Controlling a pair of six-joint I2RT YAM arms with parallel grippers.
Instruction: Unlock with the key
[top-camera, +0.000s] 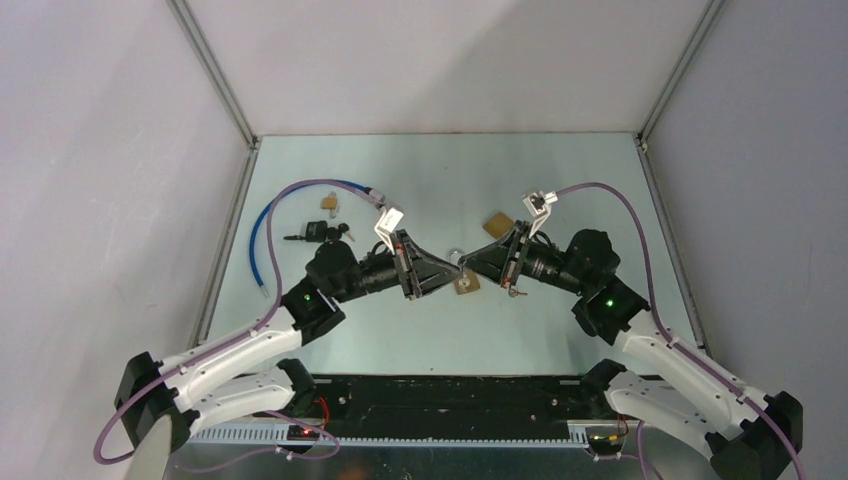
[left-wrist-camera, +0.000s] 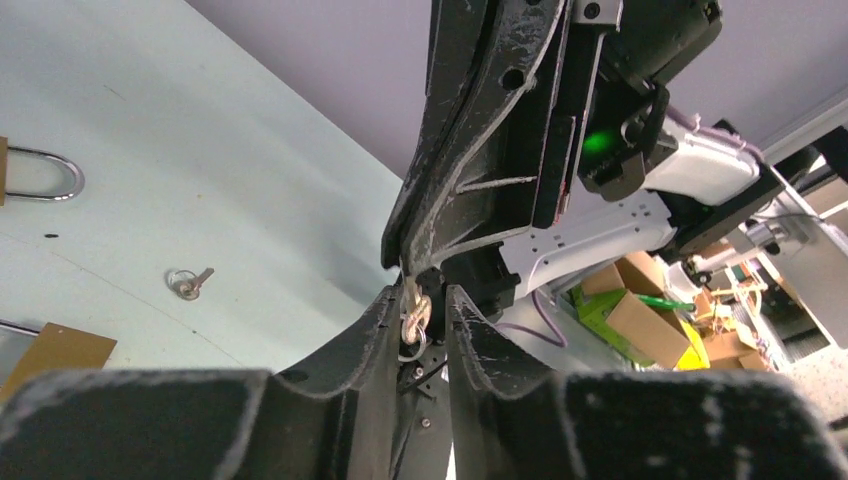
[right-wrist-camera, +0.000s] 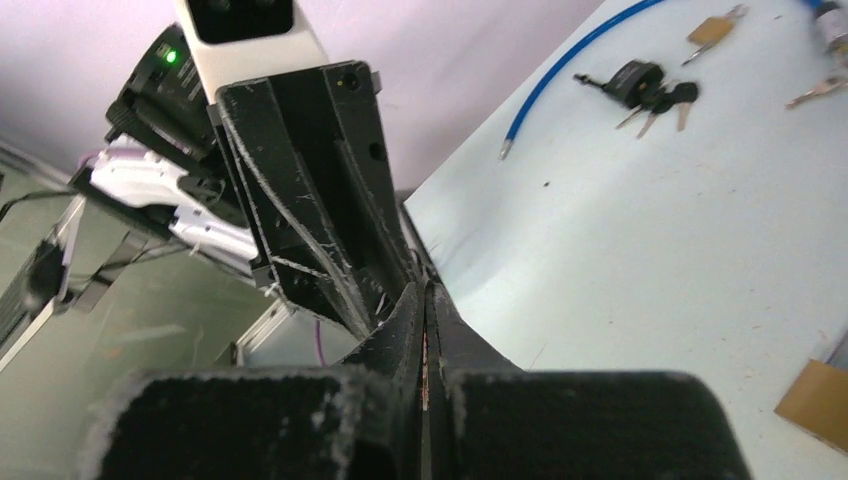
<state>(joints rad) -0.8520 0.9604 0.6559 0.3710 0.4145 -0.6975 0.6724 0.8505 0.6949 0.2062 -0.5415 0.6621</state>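
The left end effector (left-wrist-camera: 421, 305) was clenched on a small brass-and-silver piece, most likely the key (left-wrist-camera: 414, 318), though the view between the fingers was too cramped to be sure. The piece was held up off the bench (top-camera: 420, 340), over its middle. The right end effector (right-wrist-camera: 424, 300) met it tip to tip from the opposite side. Its fingers were pressed almost flat together with only a thin sliver showing between them, and what that sliver was could not be told. Just beside the meeting tips, on the near side, a brass padlock (top-camera: 466, 284) lay on the bench. A loose ringed key (left-wrist-camera: 188, 283) lay close by. A second padlock (top-camera: 497, 221) lay farther back. Well off to the left were a black lock with keys (right-wrist-camera: 640, 82), a third padlock (top-camera: 329, 203) and a blue cable (top-camera: 262, 240).
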